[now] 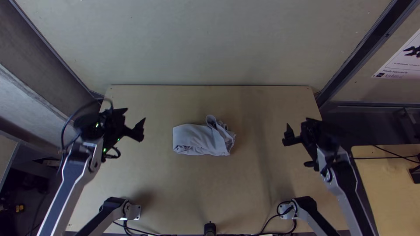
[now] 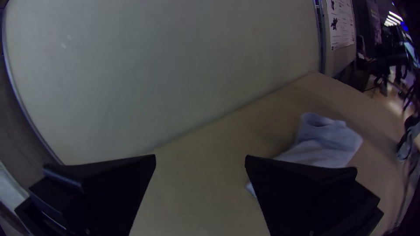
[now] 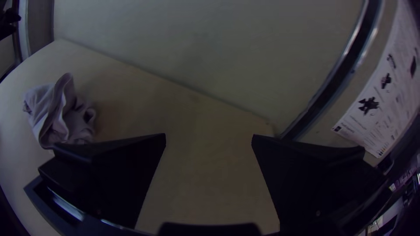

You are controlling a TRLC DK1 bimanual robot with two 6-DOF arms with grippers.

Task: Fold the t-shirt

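The t-shirt (image 1: 197, 140) lies crosswise, bunched end rightward (left gripper (image 1: 136, 116) and right gripper (image 1: 295, 128) empty, fingers (image 2: 302, 192) wide apart).

The top view is fairly bright, with soft shadows on the worktop (image 1: 197, 183) towards its front corners and beside the shirt (image 1: 197, 142). Wrist views are dim, dark-cornered, edges bowed; distant lamps (image 2: 393, 18) glare, the post (image 3: 352, 57) glints.
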